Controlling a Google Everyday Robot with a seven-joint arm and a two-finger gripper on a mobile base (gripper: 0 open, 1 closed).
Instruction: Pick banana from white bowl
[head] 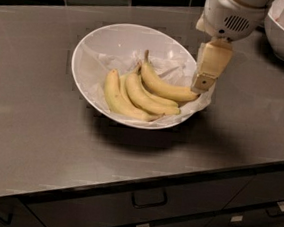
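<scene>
Gripper (201,86), spread or closed I cannot tell, hanging at the banana's (164,89) tip by the white bowl's (124,37) right rim, could snag the paper (112,60).

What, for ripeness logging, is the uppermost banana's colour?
Golden yellow, camera view: the curved banana in the wide white bowl, tan hand at its tip.

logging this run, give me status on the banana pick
Gripper at right rim of white bowl, by tip of banana. Banana lying in bowl on paper, not lifted. Two paler bananas pressed against its near side.
</scene>
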